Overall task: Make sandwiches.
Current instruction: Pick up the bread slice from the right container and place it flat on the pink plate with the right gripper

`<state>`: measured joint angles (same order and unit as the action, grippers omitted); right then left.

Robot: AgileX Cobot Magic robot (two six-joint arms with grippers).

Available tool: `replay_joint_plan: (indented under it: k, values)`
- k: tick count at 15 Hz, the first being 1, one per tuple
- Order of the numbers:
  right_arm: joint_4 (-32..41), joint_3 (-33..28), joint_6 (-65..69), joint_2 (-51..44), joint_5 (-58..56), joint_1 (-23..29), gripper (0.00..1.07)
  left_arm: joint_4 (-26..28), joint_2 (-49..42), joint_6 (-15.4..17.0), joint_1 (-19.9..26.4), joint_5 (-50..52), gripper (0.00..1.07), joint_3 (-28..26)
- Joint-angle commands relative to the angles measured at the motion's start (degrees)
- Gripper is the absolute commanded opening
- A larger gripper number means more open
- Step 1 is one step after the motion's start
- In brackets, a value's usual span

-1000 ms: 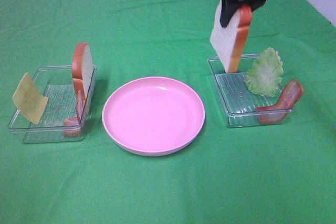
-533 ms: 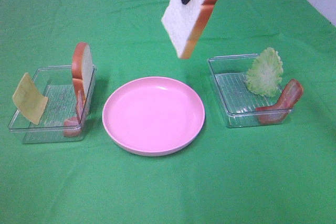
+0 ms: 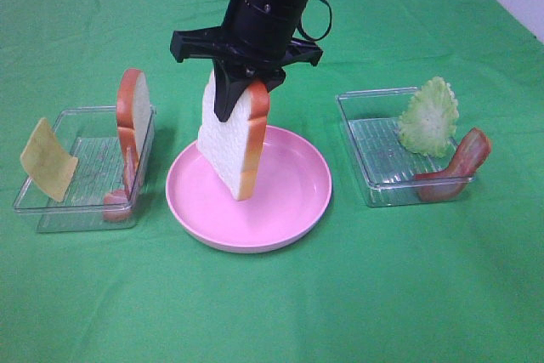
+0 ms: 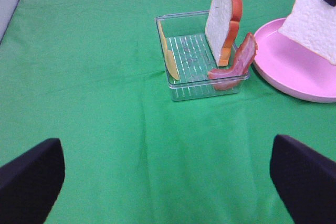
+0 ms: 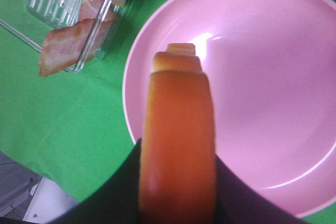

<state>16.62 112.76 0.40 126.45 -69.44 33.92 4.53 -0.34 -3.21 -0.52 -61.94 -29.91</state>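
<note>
My right gripper (image 3: pixel 240 95) is shut on a white bread slice (image 3: pixel 231 149) with an orange-brown crust. The slice hangs upright, its lower edge at or just above the pink plate (image 3: pixel 297 201). The right wrist view looks down the crust (image 5: pixel 178 150) between the dark fingers onto the plate (image 5: pixel 262 77). A second bread slice (image 3: pixel 133 108), a yellow cheese square (image 3: pixel 48 171) and a bacon strip (image 3: pixel 119 193) stand in the left tray (image 3: pixel 85 210). The right tray (image 3: pixel 378 176) holds a lettuce leaf (image 3: pixel 429 118) and another bacon strip (image 3: pixel 455 167). My left gripper (image 4: pixel 168 192) is open, well short of the left tray (image 4: pixel 199 90).
Green cloth covers the whole table. The plate sits between the two clear trays, with a narrow gap on each side. In the left wrist view, bare cloth lies between the fingers (image 4: pixel 29 182) and the tray.
My right gripper has carried the bread slice from above the right tray leftward and down to the pink plate. Everything in the trays has stayed put.
</note>
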Motion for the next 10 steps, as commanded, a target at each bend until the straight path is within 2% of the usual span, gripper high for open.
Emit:
replay_joint_plan:
  k: [1, 7, 10]
  values:
    - [0.86, 0.11, -1.2, 1.72, 0.69, 0.17, 0.1, 0.06, -0.8, 0.0, 0.11, 0.17, 1.0, 0.11]
    - [3.15, 0.06, -1.55, 5.16, 2.58, 0.11, 0.12, 0.06, -0.8, 0.0, 0.11, 0.17, 1.0, 0.11]
    - [4.24, 0.06, -1.55, 6.82, 2.58, 0.11, 0.16, 0.06, -0.8, 0.0, 0.11, 0.17, 1.0, 0.11]
